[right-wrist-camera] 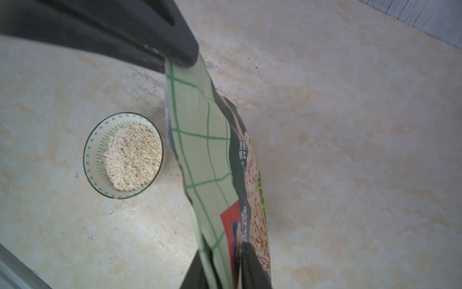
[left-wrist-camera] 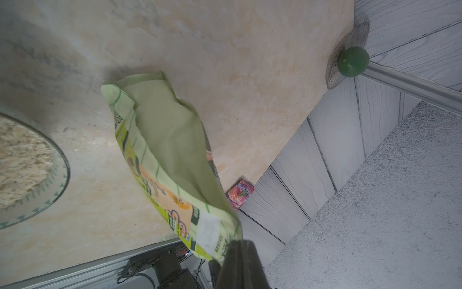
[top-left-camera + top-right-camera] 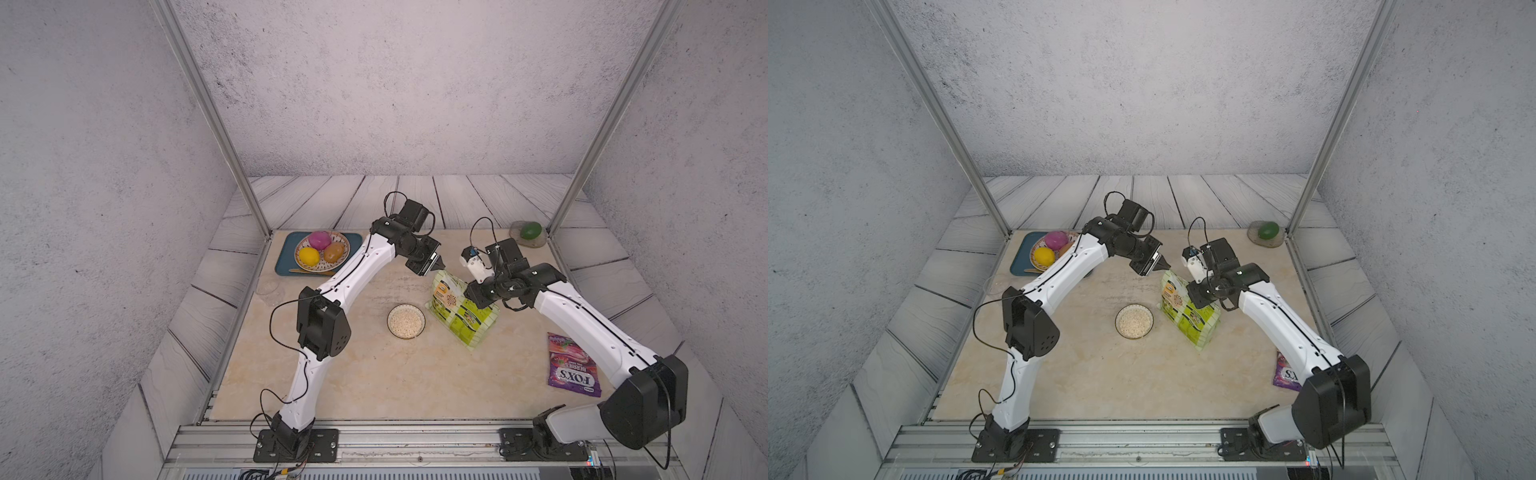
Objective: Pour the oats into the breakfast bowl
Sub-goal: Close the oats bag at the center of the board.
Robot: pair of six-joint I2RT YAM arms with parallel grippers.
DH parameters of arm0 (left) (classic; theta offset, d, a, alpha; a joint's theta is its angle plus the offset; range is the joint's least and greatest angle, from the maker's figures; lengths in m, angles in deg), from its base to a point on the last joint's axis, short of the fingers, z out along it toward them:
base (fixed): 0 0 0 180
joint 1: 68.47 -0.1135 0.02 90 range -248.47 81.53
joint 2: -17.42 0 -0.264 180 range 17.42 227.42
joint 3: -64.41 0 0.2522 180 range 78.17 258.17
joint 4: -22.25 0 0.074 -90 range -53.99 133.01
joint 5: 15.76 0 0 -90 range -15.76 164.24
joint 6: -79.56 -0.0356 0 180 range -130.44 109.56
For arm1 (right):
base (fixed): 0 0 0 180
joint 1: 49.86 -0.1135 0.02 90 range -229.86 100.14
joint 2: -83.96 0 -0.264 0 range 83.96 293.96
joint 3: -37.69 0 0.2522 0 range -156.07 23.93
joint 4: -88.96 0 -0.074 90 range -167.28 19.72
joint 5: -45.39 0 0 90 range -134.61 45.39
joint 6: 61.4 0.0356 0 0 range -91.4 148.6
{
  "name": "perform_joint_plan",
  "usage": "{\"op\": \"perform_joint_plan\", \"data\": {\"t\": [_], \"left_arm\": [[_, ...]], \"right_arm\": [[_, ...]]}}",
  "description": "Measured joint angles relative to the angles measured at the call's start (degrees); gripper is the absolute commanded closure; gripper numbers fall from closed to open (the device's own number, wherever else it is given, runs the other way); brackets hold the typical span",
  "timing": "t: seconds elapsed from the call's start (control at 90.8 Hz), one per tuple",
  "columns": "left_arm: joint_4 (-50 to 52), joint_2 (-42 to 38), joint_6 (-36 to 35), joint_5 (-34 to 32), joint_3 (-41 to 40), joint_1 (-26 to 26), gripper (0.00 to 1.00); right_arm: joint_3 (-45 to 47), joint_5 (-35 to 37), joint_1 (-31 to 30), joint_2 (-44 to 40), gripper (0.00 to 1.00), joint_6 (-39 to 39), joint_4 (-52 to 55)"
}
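Note:
The breakfast bowl (image 3: 406, 321) (image 3: 1134, 321) (image 1: 123, 155) stands mid-table, white with a dark rim. A heap of pale oats (image 1: 132, 156) (image 2: 20, 160) lies in it. Just right of the bowl, the lime-green oats pouch (image 3: 461, 311) (image 3: 1187, 309) (image 2: 170, 140) (image 1: 207, 155) leans tilted, beside the bowl rather than over it. My left gripper (image 3: 438, 264) (image 3: 1163, 264) (image 2: 235, 244) is shut on the pouch's upper far corner. My right gripper (image 3: 482, 297) (image 3: 1200, 295) (image 1: 225, 250) is shut on the pouch's right edge. No oats are falling.
A fruit plate (image 3: 345, 245) with three fruits sits on a blue tray (image 3: 286, 259) at the back left. A purple FOX'S bag (image 3: 573, 368) lies front right, under my right arm. A green fruit (image 3: 531, 230) on a grey dish is in the back right corner.

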Motion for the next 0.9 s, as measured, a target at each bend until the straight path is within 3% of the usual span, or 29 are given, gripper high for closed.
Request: {"op": "perform_joint_plan", "data": {"t": [0.033, 0.352, 0.484, 0.605, 0.66, 0.716, 0.903], "left_arm": [[0.0, 0.0, 0.1, 0.0, 0.0, 0.0, 1.0], [-0.5, 0.0, 0.3, 0.7, 0.0, 0.0, 1.0], [-0.9, 0.0, 0.4, 0.9, 0.0, 0.0, 1.0], [-0.7, 0.0, 0.3, 0.9, -0.1, 0.0, 1.0], [-0.6, 0.0, 0.3, 0.9, -0.1, 0.0, 1.0], [-0.5, 0.0, 0.3, 0.9, -0.2, -0.1, 1.0], [-0.4, 0.0, 0.3, 0.3, -0.3, -0.4, 1.0]], "right_arm": [[0.0, -0.2, 0.0, 0.1, 1.0, -0.5, -0.2], [3.7, -0.9, -0.8, -3.0, 1.0, -1.3, -4.0], [4.5, -1.1, -0.9, -3.7, 0.8, -1.7, -5.1], [2.2, -1.6, -0.9, -2.2, 0.79, -1.6, -5.7], [1.2, -1.7, -1.0, -0.9, 0.86, -1.8, -6.2], [0.5, -1.9, -1.0, 0.3, 1.0, -1.6, -6.5], [-0.6, -1.8, -1.0, 2.1, 1.0, -1.5, -6.7]]}}
